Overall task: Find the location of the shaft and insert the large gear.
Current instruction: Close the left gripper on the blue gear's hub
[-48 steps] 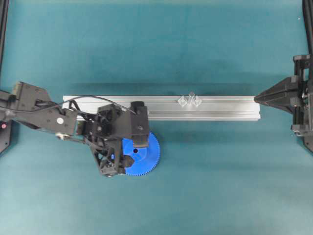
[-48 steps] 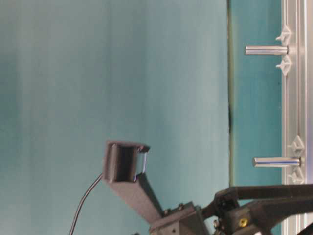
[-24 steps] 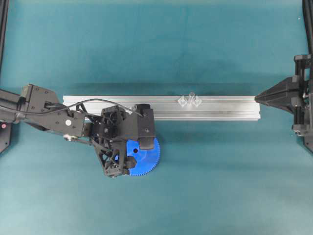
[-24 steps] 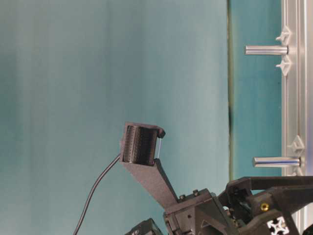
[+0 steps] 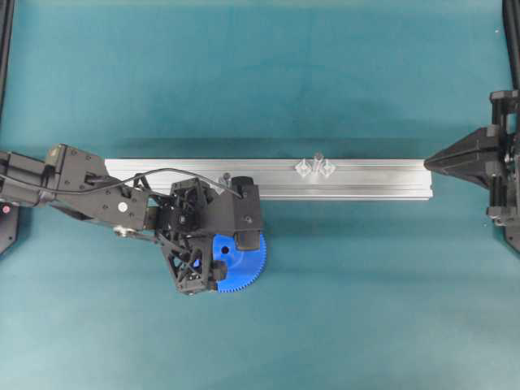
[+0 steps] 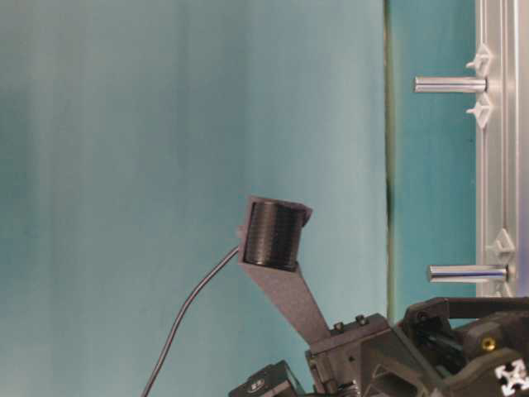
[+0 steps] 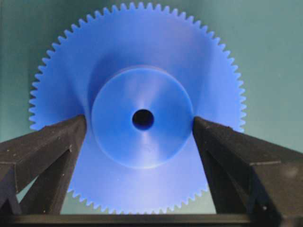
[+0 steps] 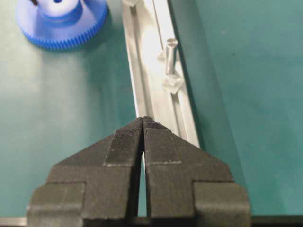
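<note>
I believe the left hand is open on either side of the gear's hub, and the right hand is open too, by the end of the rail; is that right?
Not quite: the right hand is shut, its fingers pressed together, as the right wrist view shows. The rest holds: the left hand is open astride the hub of the gear, and the right hand sits by the end of the rail.

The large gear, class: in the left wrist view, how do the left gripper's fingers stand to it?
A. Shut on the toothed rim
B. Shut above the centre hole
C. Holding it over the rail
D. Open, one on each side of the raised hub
D. The left gripper is open, with one of its fingers on each side of the raised hub of the large gear, which lies flat.
</note>
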`<action>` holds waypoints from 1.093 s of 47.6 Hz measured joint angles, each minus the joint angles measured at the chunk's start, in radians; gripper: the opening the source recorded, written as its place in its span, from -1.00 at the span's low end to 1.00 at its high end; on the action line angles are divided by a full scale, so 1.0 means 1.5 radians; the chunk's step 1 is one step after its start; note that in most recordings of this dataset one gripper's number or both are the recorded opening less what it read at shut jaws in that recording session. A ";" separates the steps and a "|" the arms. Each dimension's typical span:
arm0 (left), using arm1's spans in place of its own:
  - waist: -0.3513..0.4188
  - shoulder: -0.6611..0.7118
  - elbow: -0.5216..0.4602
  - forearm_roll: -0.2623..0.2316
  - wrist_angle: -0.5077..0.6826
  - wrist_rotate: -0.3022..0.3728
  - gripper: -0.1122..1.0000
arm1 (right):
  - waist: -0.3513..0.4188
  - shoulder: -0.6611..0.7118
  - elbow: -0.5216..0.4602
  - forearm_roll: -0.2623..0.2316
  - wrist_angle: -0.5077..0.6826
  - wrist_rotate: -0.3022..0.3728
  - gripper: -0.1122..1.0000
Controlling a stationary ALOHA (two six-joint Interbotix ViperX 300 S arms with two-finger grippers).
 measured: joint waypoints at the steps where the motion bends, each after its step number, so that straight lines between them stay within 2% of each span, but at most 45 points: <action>1: 0.000 0.001 0.000 0.000 0.000 0.000 0.87 | 0.000 0.000 0.001 0.000 0.000 0.000 -0.73; 34: 0.000 0.012 -0.014 0.001 -0.001 -0.001 0.87 | 0.000 -0.006 0.004 0.002 0.000 0.001 -0.73; 52: -0.003 0.013 -0.016 0.000 0.031 -0.001 0.87 | 0.001 -0.005 0.005 0.002 0.000 0.001 -0.73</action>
